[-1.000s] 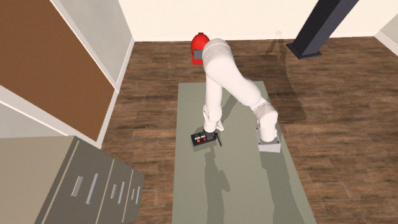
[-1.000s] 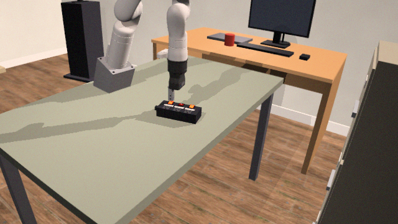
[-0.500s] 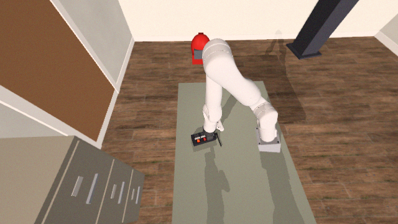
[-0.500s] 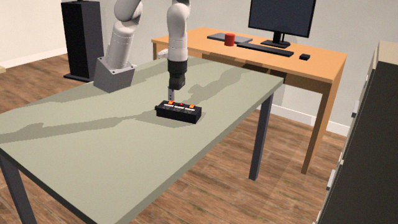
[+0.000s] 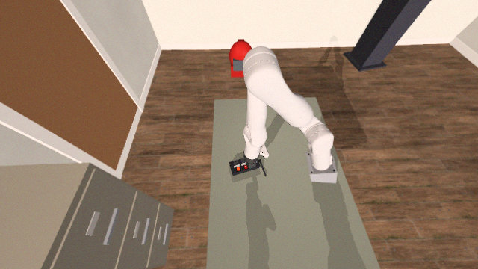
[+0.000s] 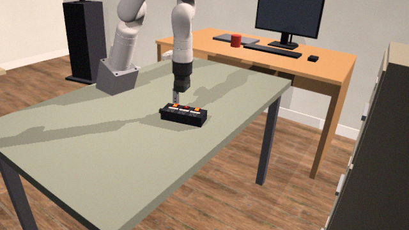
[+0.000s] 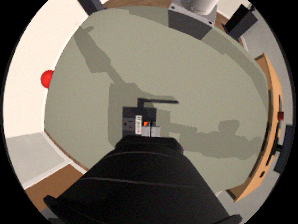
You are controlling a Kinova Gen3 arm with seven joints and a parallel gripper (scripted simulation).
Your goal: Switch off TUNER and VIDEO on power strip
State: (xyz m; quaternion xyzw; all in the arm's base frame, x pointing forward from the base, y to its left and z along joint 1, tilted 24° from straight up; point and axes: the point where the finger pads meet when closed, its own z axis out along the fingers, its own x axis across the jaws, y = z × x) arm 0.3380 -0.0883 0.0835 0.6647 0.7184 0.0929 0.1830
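Black power strip (image 6: 183,116) flat on table, three orange-red switches up.

Top view: looked steeply down from high overhead. Exterior: looked down at an angle, from well above the surface (image 6: 96,153). Wrist: looked down past the gripper (image 7: 144,124). All shared the power strip (image 6: 183,115).
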